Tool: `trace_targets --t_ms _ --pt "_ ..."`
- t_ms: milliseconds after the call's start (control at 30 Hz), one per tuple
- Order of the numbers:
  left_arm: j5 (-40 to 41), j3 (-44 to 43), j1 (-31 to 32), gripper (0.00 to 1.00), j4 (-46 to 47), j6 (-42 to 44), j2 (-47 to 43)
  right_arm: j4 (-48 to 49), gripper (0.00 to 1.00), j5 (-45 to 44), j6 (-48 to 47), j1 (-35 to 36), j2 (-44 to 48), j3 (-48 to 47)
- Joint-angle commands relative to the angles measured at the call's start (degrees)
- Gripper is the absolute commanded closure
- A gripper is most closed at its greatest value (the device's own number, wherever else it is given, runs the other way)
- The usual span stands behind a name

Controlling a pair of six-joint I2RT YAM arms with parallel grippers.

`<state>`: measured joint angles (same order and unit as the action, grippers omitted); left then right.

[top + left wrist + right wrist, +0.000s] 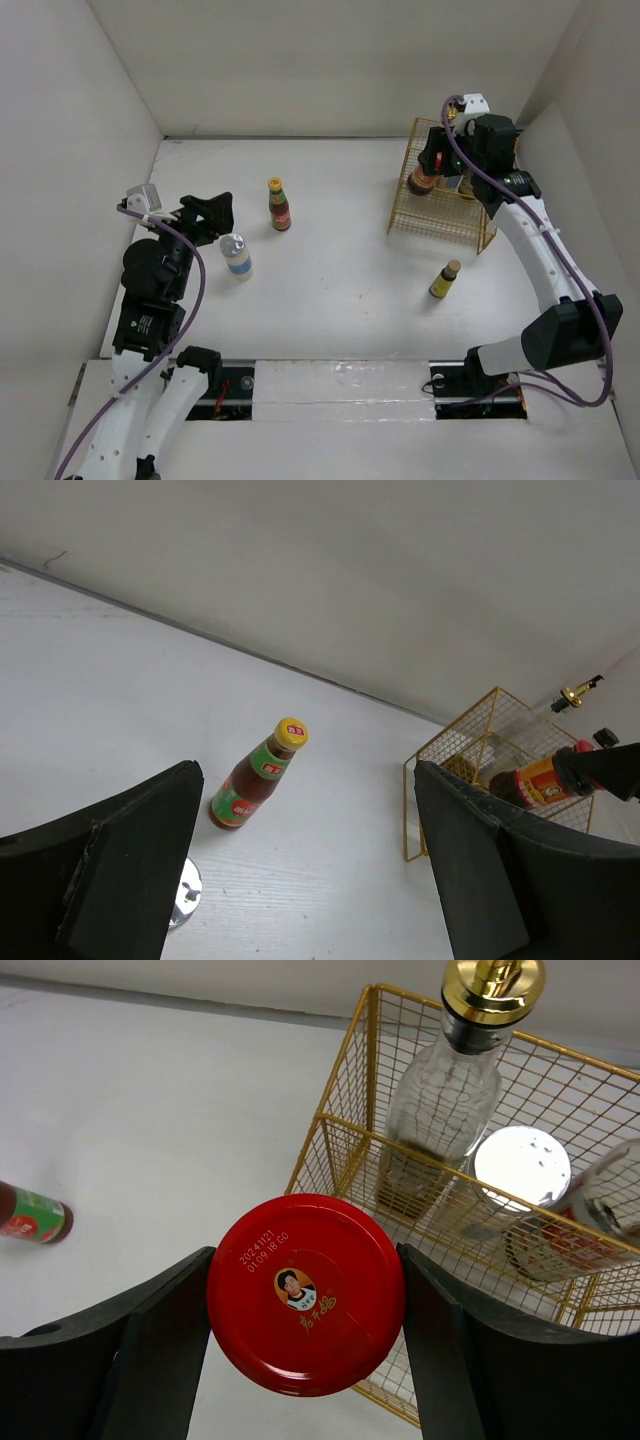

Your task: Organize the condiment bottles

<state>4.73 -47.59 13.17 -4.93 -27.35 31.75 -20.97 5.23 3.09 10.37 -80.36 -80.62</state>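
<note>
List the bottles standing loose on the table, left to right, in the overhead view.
jar with blue label → sauce bottle with yellow cap → small bottle with yellow label

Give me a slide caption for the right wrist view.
The right gripper holds the red-lidded jar by the gold wire basket.

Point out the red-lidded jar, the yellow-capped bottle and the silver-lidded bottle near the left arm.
red-lidded jar [305, 1293], right wrist view, centre of lid
yellow-capped bottle [281, 210], top external view, red label
silver-lidded bottle [232, 243], top external view, lid
</note>
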Motion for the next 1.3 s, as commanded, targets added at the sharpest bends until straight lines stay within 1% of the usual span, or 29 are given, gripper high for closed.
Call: trace_targets --t_ms 0,200,333,533,700,1033,1167,1267 --pt "-0.2 0.0 0.5 0.17 3.1 0.3 0.2 10.2 0.57 3.6 -0.3 -1.8 1.5 -4.5" --pt "-0.2 0.0 0.5 0.17 3.1 0.3 0.2 12.1 0.57 3.0 -0.3 -3.0 1.5 -5.0" --pt "-0.8 0.0 0.5 0.17 3.1 0.3 0.2 13.4 0.58 3.1 -0.3 -5.0 -0.2 -5.5" --pt "-0.8 0.0 0.5 0.17 3.1 0.3 0.2 15.0 0.58 3.1 -0.3 -5.0 -1.4 -8.2" --pt "-0.8 0.0 0.5 0.17 3.1 0.3 0.2 15.0 0.58 2.6 -0.3 -5.0 -3.5 -8.2" --pt "-1.3 0.0 0.5 0.17 3.1 0.3 0.2 19.6 0.58 -0.1 -1.0 -5.0 -5.2 -1.2" --pt "-1.3 0.0 0.5 0.17 3.1 0.3 0.2 19.7 0.58 -2.9 -1.5 -3.2 -6.9 -0.1" --pt "-1.3 0.0 0.5 0.17 3.1 0.3 0.2 19.7 0.58 -2.9 -1.5 -2.0 -8.4 0.6"
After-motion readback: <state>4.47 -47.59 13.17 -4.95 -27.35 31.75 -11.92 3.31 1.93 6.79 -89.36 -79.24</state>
